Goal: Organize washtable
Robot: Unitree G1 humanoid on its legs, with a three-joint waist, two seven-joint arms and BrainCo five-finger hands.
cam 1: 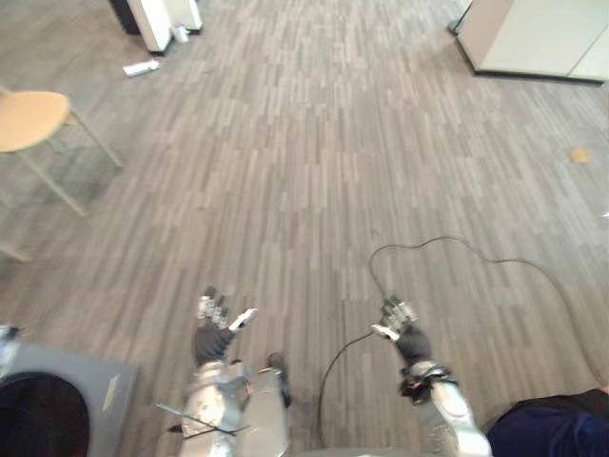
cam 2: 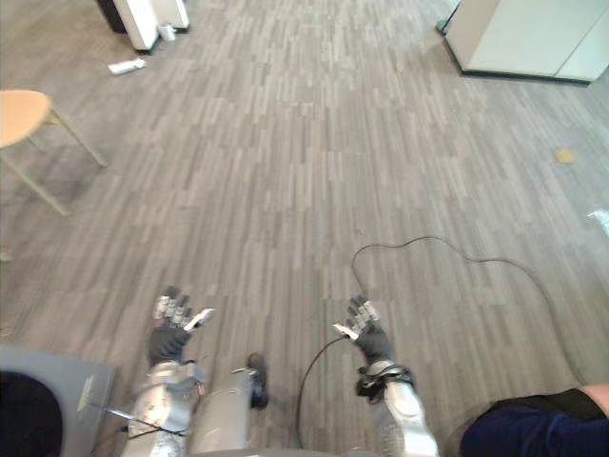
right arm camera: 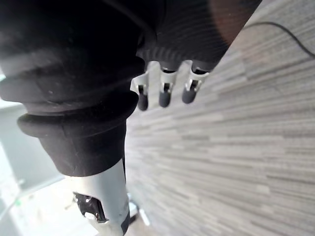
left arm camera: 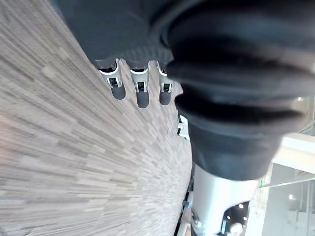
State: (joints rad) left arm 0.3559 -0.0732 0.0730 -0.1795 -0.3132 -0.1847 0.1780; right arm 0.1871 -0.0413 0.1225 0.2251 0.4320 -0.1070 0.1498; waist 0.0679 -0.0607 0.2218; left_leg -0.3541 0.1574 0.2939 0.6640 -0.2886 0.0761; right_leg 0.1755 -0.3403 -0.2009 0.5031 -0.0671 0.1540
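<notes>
My left hand [cam 1: 214, 328] and right hand [cam 1: 404, 333] hang low over a grey wood-look floor, palms empty. Both are open. In the left wrist view the left hand's fingers [left arm camera: 140, 91] reach out straight over bare floor. The right hand's fingers [right arm camera: 165, 93] look the same in the right wrist view. A grey slab [cam 1: 95, 381] with a dark round hollow [cam 1: 38, 414] sits at the lower left, just left of my left arm. I cannot tell whether it is the washtable.
A stool with a round tan seat [cam 1: 29, 119] stands at the left. A white cabinet [cam 1: 542, 38] fills the far right corner. A white furniture base [cam 1: 157, 19] and a small white object [cam 1: 141, 68] are at the far left. A person's dark blue clothing [cam 1: 552, 428] shows at the lower right.
</notes>
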